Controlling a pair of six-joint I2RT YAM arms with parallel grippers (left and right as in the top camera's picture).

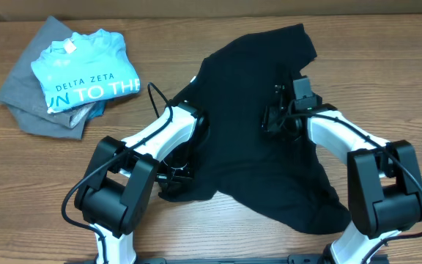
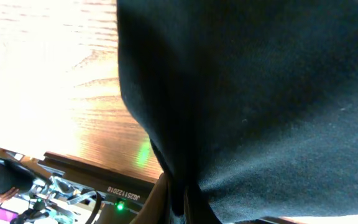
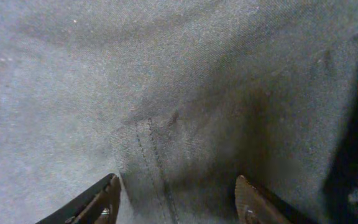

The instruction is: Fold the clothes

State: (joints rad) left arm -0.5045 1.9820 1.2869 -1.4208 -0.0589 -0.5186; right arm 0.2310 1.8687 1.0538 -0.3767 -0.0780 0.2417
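The black T-shirt [image 1: 247, 147] lies crumpled across the middle of the wooden table. My left gripper [image 1: 196, 126] is at the shirt's left edge. In the left wrist view its fingers [image 2: 178, 194] are shut on a fold of the black fabric [image 2: 260, 93], which hangs in front of the camera. My right gripper [image 1: 273, 117] is over the shirt's upper right part. In the right wrist view its fingers [image 3: 179, 198] are open just above the fabric, on either side of a stitched hem [image 3: 151, 162]. The white neck tag is hidden.
A folded light blue T-shirt with white lettering [image 1: 86, 70] lies on a grey garment [image 1: 31, 103] at the back left of the table [image 1: 387, 81]. Bare wood shows left of the shirt in the left wrist view [image 2: 55, 74].
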